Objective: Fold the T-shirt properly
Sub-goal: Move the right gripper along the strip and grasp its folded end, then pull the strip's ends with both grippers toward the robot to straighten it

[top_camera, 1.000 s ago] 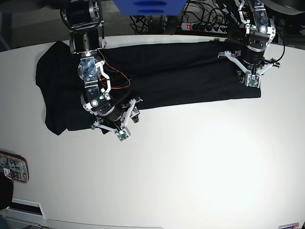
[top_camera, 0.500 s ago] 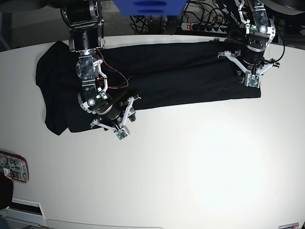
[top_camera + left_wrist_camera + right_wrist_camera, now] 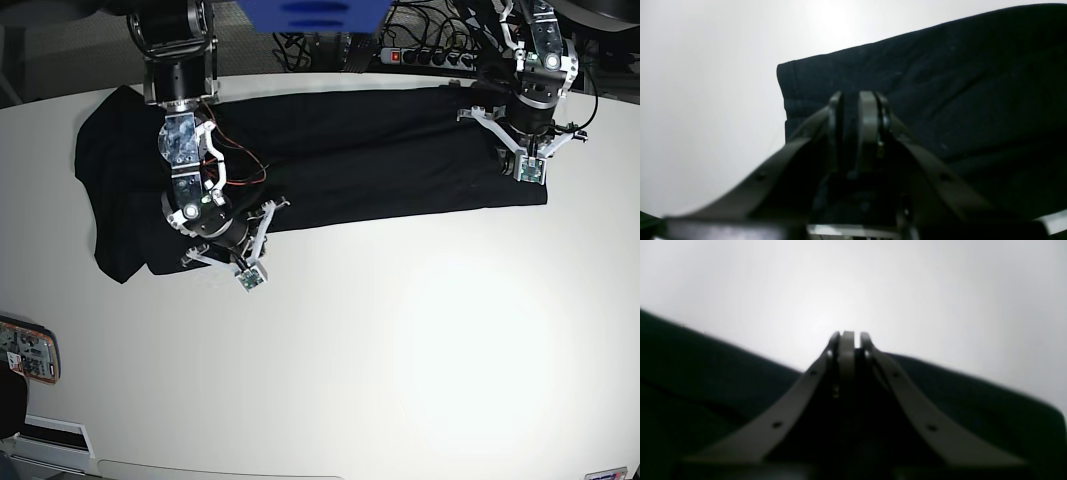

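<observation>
White surface: table — bare over the near half, as far as the base view shows.
Near-left edge: a small orange-and-white device lies well apart from the work.
Task item: T-shirt, black matte cloth, spread as a long band across the far half of the table, sleeve end toward the base view's left, hem end toward its right.
Right gripper: down at the near edge of the cloth at the sleeve end; fingers pressed together. The wrist view shows dark cloth running under and behind the tips, so it appears to be pinching the shirt's edge — judged a grip, though the contact itself is blurred.
Left gripper: at the hem end, just inside the corner; fingers nearly together with a dark strip between them, judged to be cloth well below, not a pinch.
Far edge: cables and a power strip behind the table.
Progress: the garment looks narrowed lengthwise into a band, so a first fold seems done. Only the sleeve end appears gripped.
Remaining: bringing the ends together, folding crosswise, and smoothing the bunched sleeve side — none of it yet done.
</observation>
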{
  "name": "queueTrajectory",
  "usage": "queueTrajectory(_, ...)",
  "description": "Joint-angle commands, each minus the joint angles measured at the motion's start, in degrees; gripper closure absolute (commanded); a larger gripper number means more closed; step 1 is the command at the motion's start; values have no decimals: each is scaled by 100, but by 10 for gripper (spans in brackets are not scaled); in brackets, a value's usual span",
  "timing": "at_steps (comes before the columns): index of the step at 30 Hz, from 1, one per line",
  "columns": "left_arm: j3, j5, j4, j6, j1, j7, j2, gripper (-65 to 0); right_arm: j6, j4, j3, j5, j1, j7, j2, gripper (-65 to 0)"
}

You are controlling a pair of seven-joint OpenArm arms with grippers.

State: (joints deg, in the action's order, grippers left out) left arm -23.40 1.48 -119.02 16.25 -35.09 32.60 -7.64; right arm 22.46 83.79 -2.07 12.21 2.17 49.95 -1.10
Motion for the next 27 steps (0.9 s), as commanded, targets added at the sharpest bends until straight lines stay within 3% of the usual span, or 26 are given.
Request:
queueTrajectory(1,-21,24,-93,-29,-38,-108,-40,-92,-17,259,-26,58,68,64,-35,0)
queueTrajectory(17,-3,33,-85,-29,-3,-108,-40,-92,-17,2456,-976,85,-1127,301,-43,0)
queueTrajectory(27,6,33,-76,-29,6,-108,-40,-92,-17,2755,-1539,85,-2437,240,-8,0)
